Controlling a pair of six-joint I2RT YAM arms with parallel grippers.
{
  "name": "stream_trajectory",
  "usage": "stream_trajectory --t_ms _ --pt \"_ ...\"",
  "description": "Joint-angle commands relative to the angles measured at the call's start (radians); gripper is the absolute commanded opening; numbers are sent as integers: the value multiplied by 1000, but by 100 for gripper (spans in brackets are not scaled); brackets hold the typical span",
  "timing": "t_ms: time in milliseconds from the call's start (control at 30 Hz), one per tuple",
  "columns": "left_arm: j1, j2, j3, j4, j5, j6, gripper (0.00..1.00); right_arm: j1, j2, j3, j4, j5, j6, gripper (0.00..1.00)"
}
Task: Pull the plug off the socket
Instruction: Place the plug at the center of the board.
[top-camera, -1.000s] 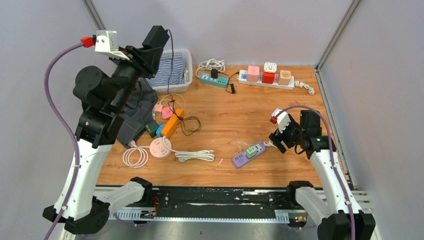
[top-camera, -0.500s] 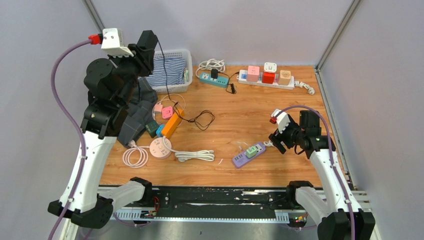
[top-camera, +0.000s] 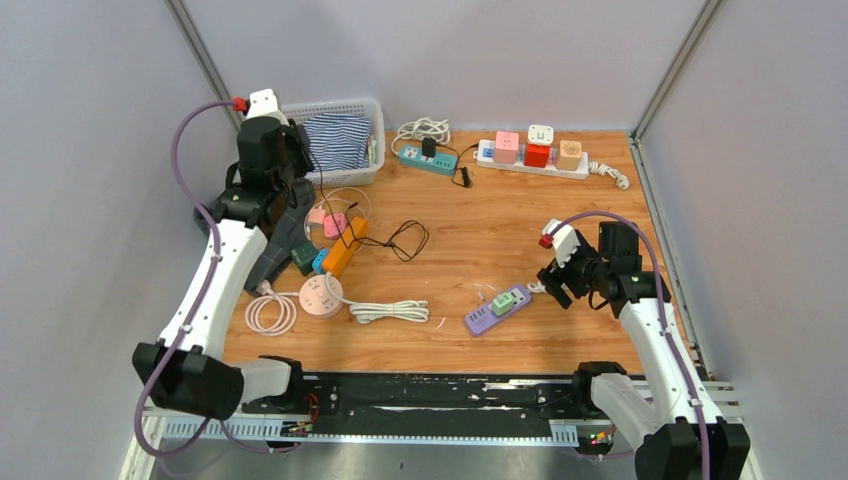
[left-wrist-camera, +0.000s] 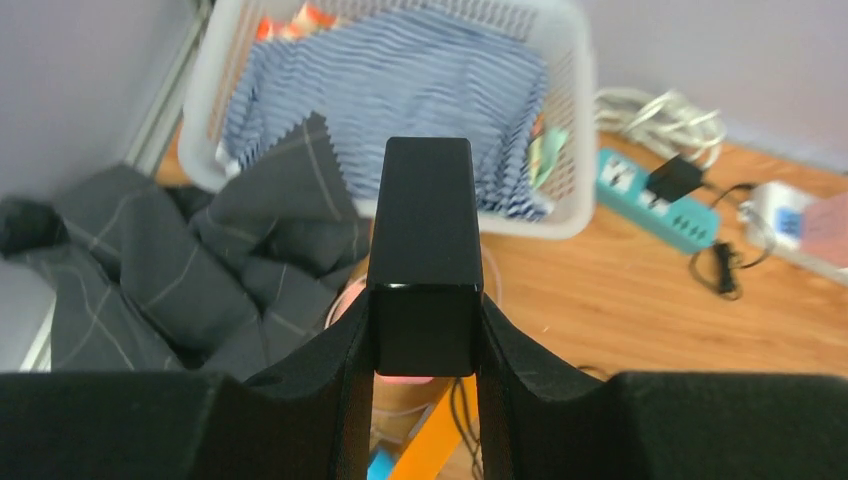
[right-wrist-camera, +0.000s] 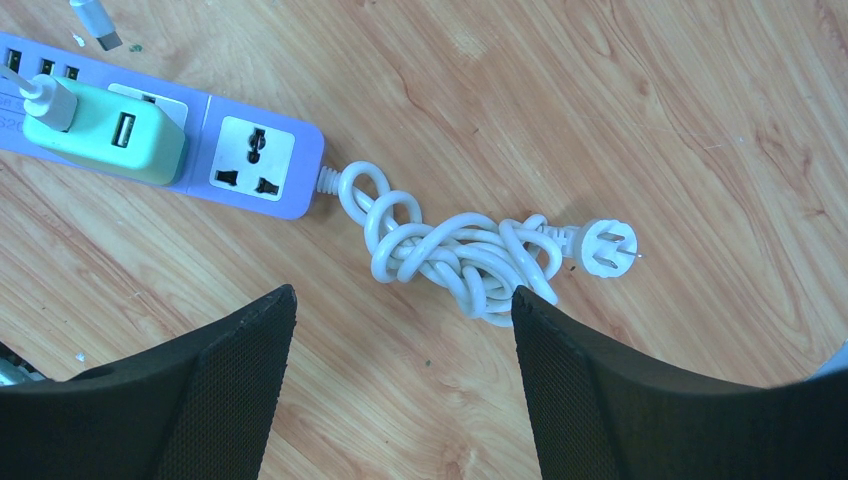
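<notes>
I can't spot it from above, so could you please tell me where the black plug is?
In the left wrist view, the black plug sits clamped in the left pincer, over the grey cloth beside the white basket, far left.

Robot test cell in a lab. Enclosed by plain grey panels (top-camera: 450, 50) on aluminium posts (top-camera: 675, 65). Wooden tabletop (top-camera: 500, 230) strewn with assorted power strips (top-camera: 580, 170); cloth-filled basket (top-camera: 350, 177) just ahead of left gripper (left-wrist-camera: 423, 345); black mounting rail (top-camera: 430, 385) well behind it, at near edge.
</notes>
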Motion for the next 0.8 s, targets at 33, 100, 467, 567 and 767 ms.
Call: stream_trajectory --t_ms 33,100,467,567,767 --pt "18 79 -37 -44 -67 -92 0 -12 -1 -13 -5 -19 -11 80" --pt "21 110 -48 -70 -93 -114 0 -11 1 -13 -4 -20 -11 80" --pt "27 182 -118 -84 -194 -159 5 -11 3 -15 -6 -23 -12 80" --pt "28 208 -128 -96 -238 -162 7 -12 1 -13 -8 -24 -14 80" --pt "28 240 -147 -101 -278 -178 14 -12 -3 -14 -11 -29 -14 80"
